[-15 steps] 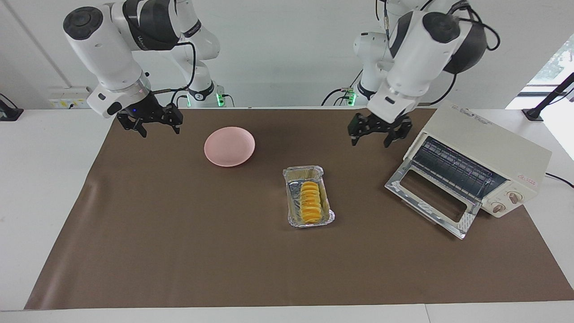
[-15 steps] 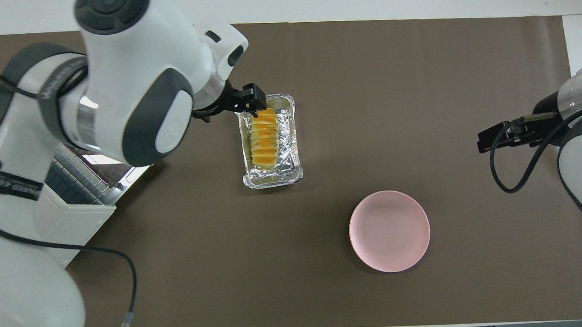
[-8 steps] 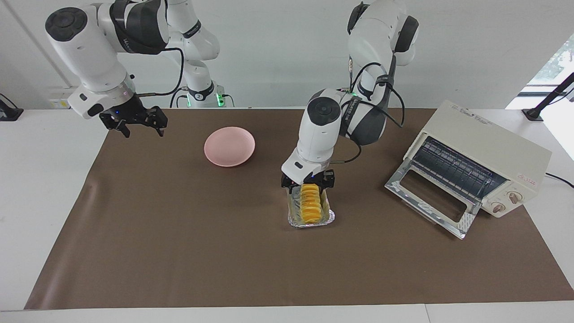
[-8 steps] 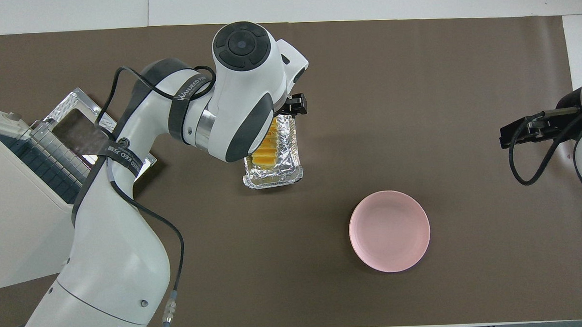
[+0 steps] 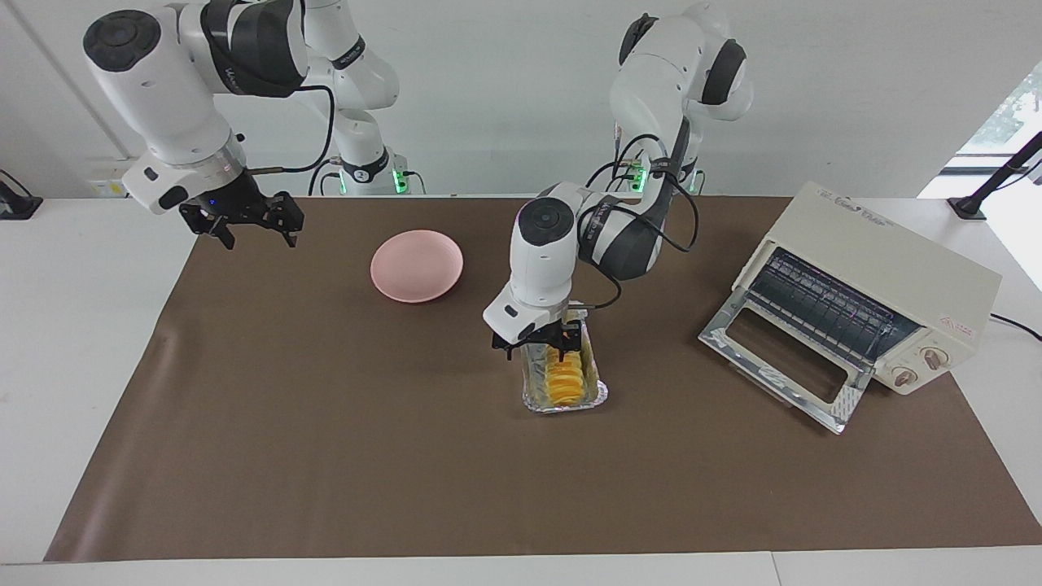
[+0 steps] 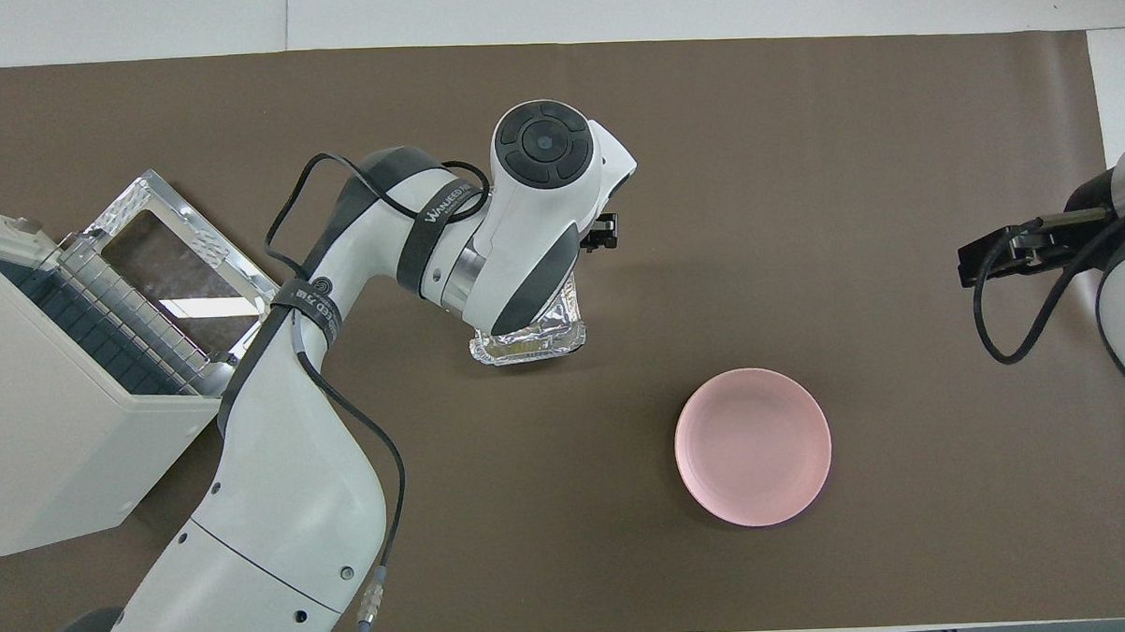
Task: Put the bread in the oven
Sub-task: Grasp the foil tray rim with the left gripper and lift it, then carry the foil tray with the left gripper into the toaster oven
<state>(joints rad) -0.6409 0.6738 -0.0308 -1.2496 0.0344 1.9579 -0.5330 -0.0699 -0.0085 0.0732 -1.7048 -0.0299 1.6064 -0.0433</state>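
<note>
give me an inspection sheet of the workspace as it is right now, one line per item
Surface: brown mat on a white table.
Job's things: bread in a foil tray; oven at the left arm's end, door down, rack showing.
Clutter: pink plate, nearer the robots than the tray.
Grippers: left gripper low over the bread, fingers straddling it; right gripper waits over the mat's side.
Cables: black leads looped on both arms; oven cord.
Surroundings: white wall, wall socket.
</note>
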